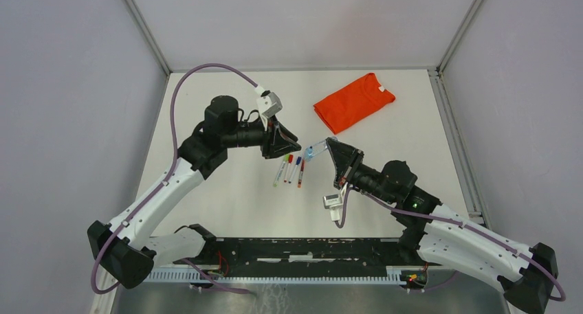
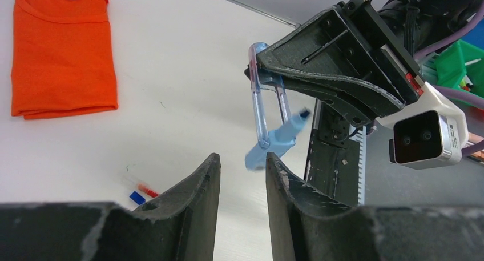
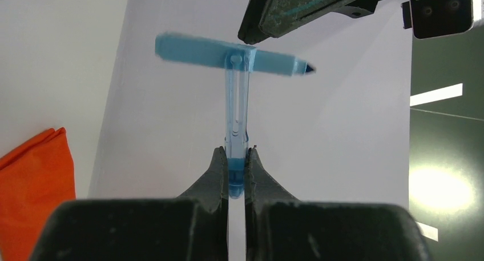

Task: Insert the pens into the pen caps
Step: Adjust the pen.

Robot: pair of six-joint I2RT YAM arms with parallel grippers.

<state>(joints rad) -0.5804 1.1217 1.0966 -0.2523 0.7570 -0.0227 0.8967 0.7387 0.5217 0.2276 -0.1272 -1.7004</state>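
Observation:
My right gripper [image 3: 235, 168] is shut on the base of a translucent blue pen cap [image 3: 236, 109], which points away from it above the table. A light blue pen [image 3: 228, 54] with a dark tip sits crosswise at the cap's far end, blurred. My left gripper [image 2: 242, 158] is open with nothing between its fingers. The blue pen [image 2: 277, 140] hangs just beyond its right fingertip [image 2: 274, 158]. In the top view both grippers, left [image 1: 292, 148] and right [image 1: 330, 146], meet over the cap [image 1: 313, 150]. Several other pens [image 1: 289, 170] lie on the table below them.
A folded orange shirt [image 1: 354, 101] lies at the back right of the white table [image 1: 227, 190]. The same shirt [image 2: 60, 49] shows far left in the left wrist view. A black rail [image 1: 309, 249] runs along the near edge between the arm bases.

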